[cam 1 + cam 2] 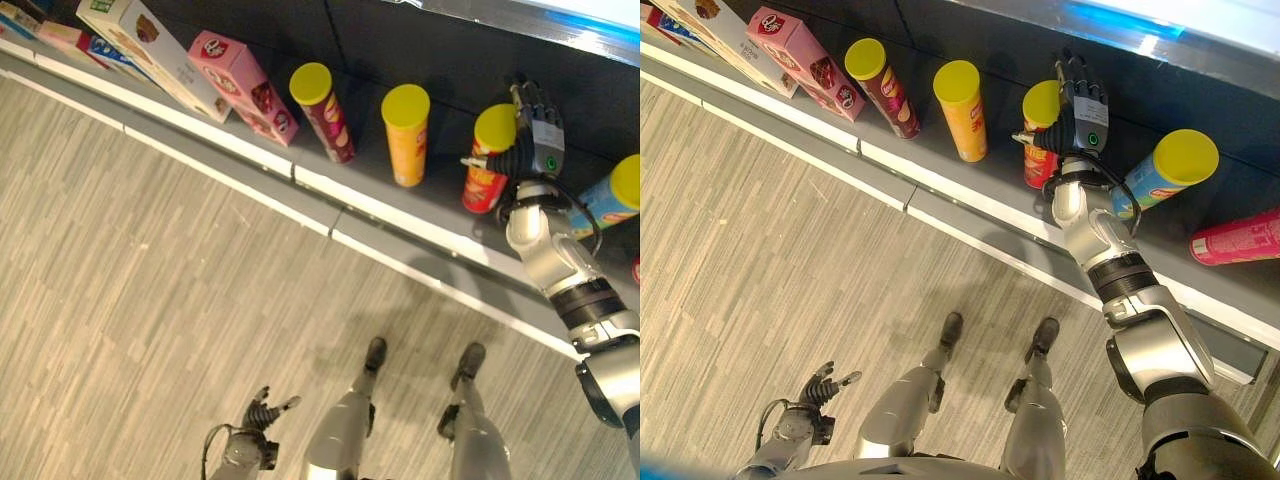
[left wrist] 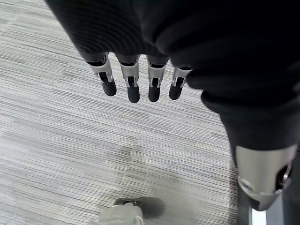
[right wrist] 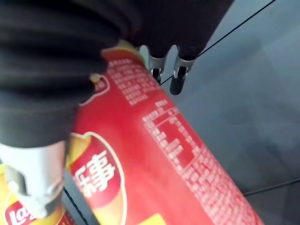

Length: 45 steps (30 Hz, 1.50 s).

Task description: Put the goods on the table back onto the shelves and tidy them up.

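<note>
shelf (image 1: 420, 215) carries the cans | red can (image 1: 487, 160) upright, against the palm of the right robot hand (image 1: 1080, 115), fingers look straight up its far side, not wrapped | risk: a nudge tips it into the orange can (image 1: 407, 135) beside | left robot hand (image 1: 262, 412) relaxed, low

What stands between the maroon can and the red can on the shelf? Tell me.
One orange can with a yellow lid stands upright between the maroon can and the red can, apart from both, as the left eye view shows.
</note>
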### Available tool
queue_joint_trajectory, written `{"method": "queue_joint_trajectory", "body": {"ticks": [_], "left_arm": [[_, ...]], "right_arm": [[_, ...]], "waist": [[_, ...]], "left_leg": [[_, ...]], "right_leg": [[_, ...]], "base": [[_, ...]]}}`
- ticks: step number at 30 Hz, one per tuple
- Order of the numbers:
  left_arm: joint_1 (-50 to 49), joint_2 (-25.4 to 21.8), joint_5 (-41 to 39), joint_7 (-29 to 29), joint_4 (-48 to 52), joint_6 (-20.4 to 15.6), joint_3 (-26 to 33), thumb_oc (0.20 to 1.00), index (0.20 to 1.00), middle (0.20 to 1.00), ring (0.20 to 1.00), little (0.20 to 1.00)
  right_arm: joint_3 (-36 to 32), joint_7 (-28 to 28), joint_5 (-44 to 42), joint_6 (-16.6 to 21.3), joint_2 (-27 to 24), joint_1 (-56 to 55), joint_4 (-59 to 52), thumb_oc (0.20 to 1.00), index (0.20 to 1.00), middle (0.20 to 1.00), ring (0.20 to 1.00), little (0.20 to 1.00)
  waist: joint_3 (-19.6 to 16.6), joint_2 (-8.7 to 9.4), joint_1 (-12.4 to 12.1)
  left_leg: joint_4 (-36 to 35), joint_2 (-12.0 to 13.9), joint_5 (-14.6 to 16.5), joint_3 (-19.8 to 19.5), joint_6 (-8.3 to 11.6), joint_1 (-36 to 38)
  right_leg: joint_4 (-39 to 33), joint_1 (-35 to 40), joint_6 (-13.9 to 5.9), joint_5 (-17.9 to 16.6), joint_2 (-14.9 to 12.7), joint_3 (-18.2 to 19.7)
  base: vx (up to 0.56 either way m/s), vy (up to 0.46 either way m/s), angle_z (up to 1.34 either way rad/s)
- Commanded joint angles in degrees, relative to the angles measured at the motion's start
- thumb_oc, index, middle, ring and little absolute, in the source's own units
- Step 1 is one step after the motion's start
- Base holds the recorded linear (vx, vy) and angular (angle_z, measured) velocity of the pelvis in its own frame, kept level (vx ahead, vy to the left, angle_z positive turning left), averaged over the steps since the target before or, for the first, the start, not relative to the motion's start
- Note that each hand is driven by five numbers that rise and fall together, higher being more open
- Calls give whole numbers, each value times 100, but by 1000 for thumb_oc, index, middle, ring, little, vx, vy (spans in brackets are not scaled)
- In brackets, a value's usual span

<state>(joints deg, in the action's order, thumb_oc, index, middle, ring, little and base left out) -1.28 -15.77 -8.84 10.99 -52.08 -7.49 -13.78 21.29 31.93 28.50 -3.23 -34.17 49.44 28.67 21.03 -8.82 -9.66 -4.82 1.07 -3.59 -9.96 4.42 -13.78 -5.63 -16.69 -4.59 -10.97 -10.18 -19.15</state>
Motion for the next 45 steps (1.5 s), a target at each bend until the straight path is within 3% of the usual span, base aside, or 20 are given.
{"method": "queue_joint_trajectory", "body": {"ticks": [1,9,16,17,22,23,26,29,30,31,32,33,34,39,40,41,42,43,44,45], "left_arm": [[147,-78,-149,146,-203,-74,-384,1000,1000,1000,1000,1000],[166,-16,-57,116,-261,58,-299,1000,1000,1000,1000,1000],[71,-36,100,-6,-223,165,-19,1000,1000,1000,1000,1000],[18,-50,255,-36,-275,201,136,1000,1000,1000,1000,1000],[-26,-40,561,-74,-722,293,430,1000,1000,1000,1000,1000],[-29,-42,562,-74,-725,290,422,1000,1000,1000,1000,1000],[70,-77,808,-126,-1035,296,551,1000,1000,1000,1000,1000],[88,-104,922,-180,-1040,292,536,1000,1000,1000,1000,1000],[95,-131,953,-186,-1015,303,536,1000,1000,1000,1000,1000],[91,-164,903,-202,-864,307,585,1000,1000,1000,1000,1000],[89,-163,903,-202,-861,308,581,1000,1000,1000,1000,1000],[60,-184,876,-200,-669,322,611,1000,1000,1000,1000,1000],[53,-186,875,-201,-663,325,607,1000,1000,1000,1000,1000],[0,-233,700,-194,-459,329,762,1000,1000,1000,1000,1000],[-36,-243,677,-198,-404,332,796,1000,1000,1000,1000,1000],[-68,-257,679,-220,-390,327,807,1000,1000,1000,1000,1000],[-144,-263,722,-246,-348,313,880,1000,1000,1000,1000,1000],[-152,-263,724,-247,-344,313,872,1000,1000,1000,1000,1000],[-173,-229,664,-218,-387,331,977,1000,1000,1000,1000,1000],[-188,-205,618,-204,-378,314,997,1000,1000,1000,1000,1000]], "right_arm": [[70,244,106,105,-42,219,-240,1000,1000,1000,1000,1000],[-138,36,283,240,80,-535,-1413,1000,1000,1000,1000,1000],[35,-928,80,655,140,-1535,-2450,1000,1000,1000,1000,1000],[34,-1337,-37,831,45,-2054,-2749,1000,1000,1000,1000,1000],[-279,-1892,-284,980,-36,-3283,-3129,1000,1000,1000,1000,1000],[-295,-1903,-285,973,-39,-3306,-3152,1000,1000,1000,1000,1000],[-664,-2061,-325,1014,-55,-4004,-3276,1000,1000,1000,1000,1000],[-789,-2067,-271,1007,-75,-4208,-3261,1000,1000,1000,1000,1000],[-868,-2064,-272,1005,-62,-4335,-3250,1000,1000,1000,1000,1000],[-1008,-2076,-310,1010,-40,-4593,-3217,1000,1000,1000,1000,1000],[-1012,-2078,-311,1009,-41,-4600,-3221,1000,1000,1000,1000,1000],[-1138,-2092,-441,979,27,-4748,-3123,1000,1000,1000,1000,1000],[-1141,-2094,-443,978,27,-4756,-3127,1000,1000,1000,1000,1000],[-1359,-2068,-700,883,128,-4924,-2888,1000,1000,1000,1000,1000],[-1422,-2057,-698,857,118,-4974,-2870,1000,1000,1000,1000,1000],[-1516,-2040,-720,851,142,-5084,-2855,1000,1000,1000,1000,1000],[-1738,-2030,-729,833,83,-5265,-2834,1000,1000,1000,1000,1000],[-1749,-2035,-730,832,81,-5286,-2847,1000,1000,1000,1000,1000],[-1950,-1984,-743,819,25,-5504,-2818,1000,1000,1000,1000,1000],[-2025,-1971,-728,827,-27,-5591,-2817,1000,1000,1000,1000,1000]], "waist": [[-164,250,-69],[-303,444,42],[-500,790,215],[-638,937,332],[-881,1164,681],[-880,1167,659],[-863,1252,1001],[-810,1237,1061],[-769,1218,1087],[-741,1120,1106],[-732,1116,1102],[-848,1087,1045],[-846,1084,1034],[-1085,1205,915],[-1121,1226,904],[-1157,1260,894],[-1222,1305,936],[-1228,1291,922],[-1250,1298,1033],[-1257,1255,1079]], "left_leg": [[-18,32,-11,325,145,-220],[-18,70,105,394,110,-10],[-1,63,329,589,-29,452],[23,39,443,693,-92,662],[59,-74,679,972,-267,1106],[57,-76,681,988,-269,1115],[51,-136,769,1390,-382,1331],[38,-96,805,1627,-407,1451],[45,-33,822,1745,-398,1502],[120,189,841,2092,-346,1553],[123,194,846,2092,-344,1565],[219,414,929,2437,-244,1566],[225,417,942,2445,-242,1576],[432,789,889,3077,8,1482],[465,871,863,3181,67,1484],[486,936,849,3292,119,1499],[628,1177,768,3458,268,1497],[640,1203,770,3463,286,1499],[694,1554,586,3544,475,1585],[721,1718,490,3569,541,1617]], "right_leg": [[88,505,-699,570,-481,362],[97,679,-693,605,-473,365],[171,958,-705,653,-504,499],[225,1066,-725,659,-529,560],[385,1161,-811,630,-592,855],[390,1157,-813,632,-593,873],[648,856,-918,429,-599,1240],[749,757,-948,331,-646,1135],[811,748,-944,297,-720,950],[917,871,-844,338,-1010,333],[918,883,-843,341,-1005,331],[963,1134,-910,299,-1350,-173],[964,1140,-914,300,-1347,-165],[617,1312,-1041,-404,-1758,-763],[543,1348,-1041,-433,-1750,-846],[464,1407,-1041,-317,-1725,-960],[329,1486,-1041,18,-1544,-997],[333,1486,-1041,35,-1522,-993],[403,1445,-966,384,-1231,-832],[428,1438,-891,536,-1059,-764]], "base": [[0,0,0],[5,9,0],[43,83,-17],[66,145,-33],[54,160,-32],[9,188,-44],[-39,147,-71],[-38,32,-94],[-122,-93,-93],[-108,-98,-83],[-111,-208,-102],[-31,-128,-98],[-60,-202,-104],[-40,-288,-86],[0,-307,-109],[51,-464,-106],[57,-365,-109],[95,-574,-116],[79,-449,-111],[96,-576,-69]]}}
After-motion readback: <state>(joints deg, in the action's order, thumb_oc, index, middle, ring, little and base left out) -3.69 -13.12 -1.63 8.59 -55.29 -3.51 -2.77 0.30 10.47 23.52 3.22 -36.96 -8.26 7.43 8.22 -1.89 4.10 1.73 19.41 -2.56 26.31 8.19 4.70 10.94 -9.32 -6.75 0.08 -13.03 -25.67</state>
